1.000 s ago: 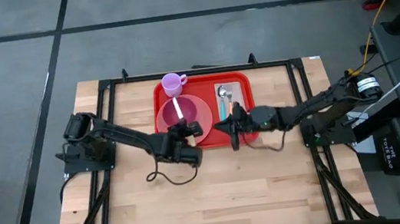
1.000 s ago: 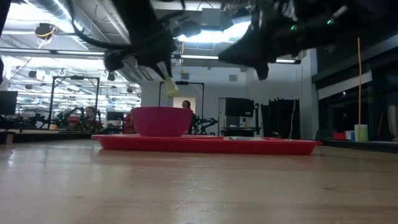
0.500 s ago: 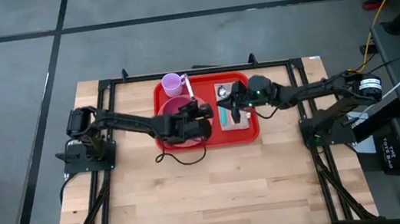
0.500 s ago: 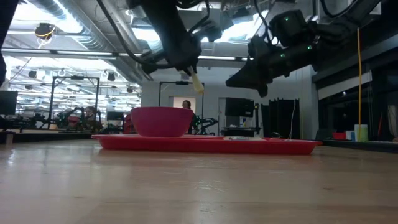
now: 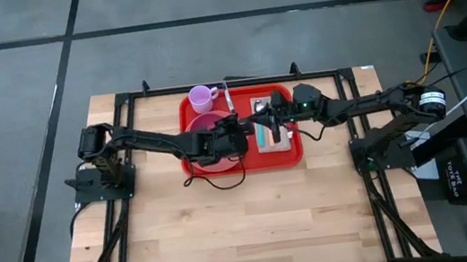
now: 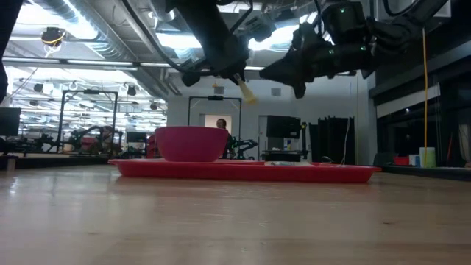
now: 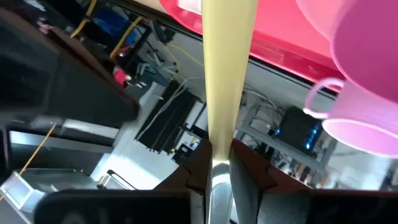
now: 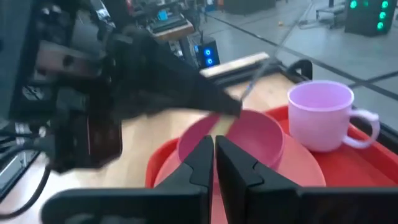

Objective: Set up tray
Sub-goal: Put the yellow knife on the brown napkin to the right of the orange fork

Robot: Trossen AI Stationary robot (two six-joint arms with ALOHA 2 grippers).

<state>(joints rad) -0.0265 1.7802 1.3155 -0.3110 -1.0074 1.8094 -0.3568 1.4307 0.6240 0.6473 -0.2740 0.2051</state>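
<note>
High view shows the red tray (image 5: 244, 159) at the table's far middle, the left gripper (image 5: 231, 124) above it clamping a pale-handled utensil (image 5: 228, 98) pointing away over the far rim, while the right gripper (image 5: 270, 123), fingers pressed together, hovers just beside.

One camera looks straight down on the whole counter (image 5: 255, 228). Another sits level at its near edge. Both share the tray (image 5: 187, 110), which the close wrist cameras also face.
</note>
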